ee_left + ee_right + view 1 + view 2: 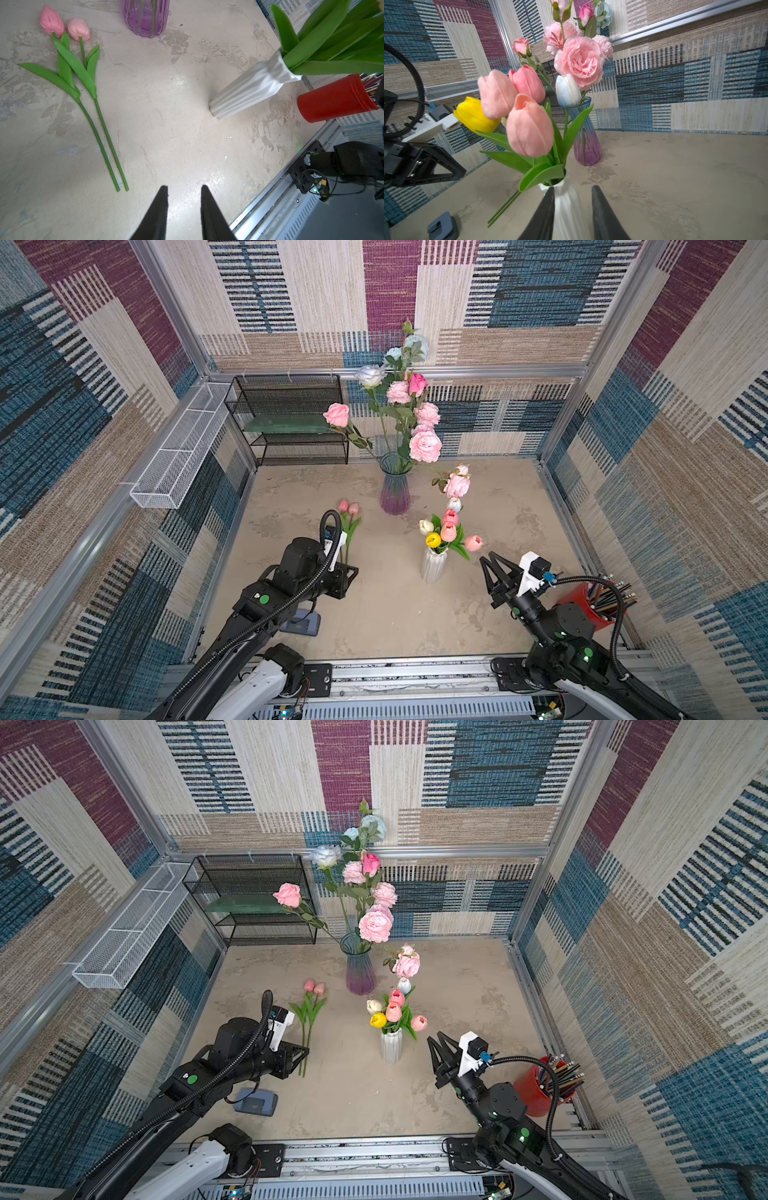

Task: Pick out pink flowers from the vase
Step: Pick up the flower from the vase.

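On mottled beige tabletop point(395, 614): two pink tulips point(79, 67) flat; patchwork walls point(540, 302) around.

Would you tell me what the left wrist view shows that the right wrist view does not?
Only left wrist: the heads of two pink tulips lying flat, and the red pencil cup. Only right wrist: pink tulip, yellow tulip and pink peony blooms. Both: the white vase and the purple glass vase on the table.
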{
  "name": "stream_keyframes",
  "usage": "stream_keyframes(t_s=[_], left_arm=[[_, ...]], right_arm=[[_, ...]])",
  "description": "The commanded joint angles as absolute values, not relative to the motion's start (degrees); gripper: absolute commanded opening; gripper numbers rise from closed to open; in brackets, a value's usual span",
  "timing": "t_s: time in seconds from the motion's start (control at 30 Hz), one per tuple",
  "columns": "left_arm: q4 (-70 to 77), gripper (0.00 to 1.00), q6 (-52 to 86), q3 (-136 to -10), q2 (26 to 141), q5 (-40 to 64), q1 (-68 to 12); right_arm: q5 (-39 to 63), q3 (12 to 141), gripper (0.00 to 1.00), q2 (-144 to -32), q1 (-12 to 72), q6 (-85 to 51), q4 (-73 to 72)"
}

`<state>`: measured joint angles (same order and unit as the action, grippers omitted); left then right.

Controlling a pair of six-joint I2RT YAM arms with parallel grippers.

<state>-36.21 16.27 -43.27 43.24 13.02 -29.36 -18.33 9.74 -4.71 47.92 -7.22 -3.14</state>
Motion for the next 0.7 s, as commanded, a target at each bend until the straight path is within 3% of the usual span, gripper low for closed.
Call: stream_keyframes(t_s=[0.0,0.3,0.67], left_arm=[[-34.3,0.3,15.0,-43.0,42.9,14.0,-29.3],[-34.1,0.3,14.6,-43.0,43.2,15.0,-29.4],[-34.1,0.31,14.5,-42.9,43.3,15.1,-29.4]], right_arm=[[-11.7,9.2,0.32,-7.7,44.1,-5.6,-10.7],[7.5,8.0,0.29,-14.5,30.7,-9.2,-22.7],[13.9,7.7,0.3,-18.5,30.3,-10.1,-25.3]])
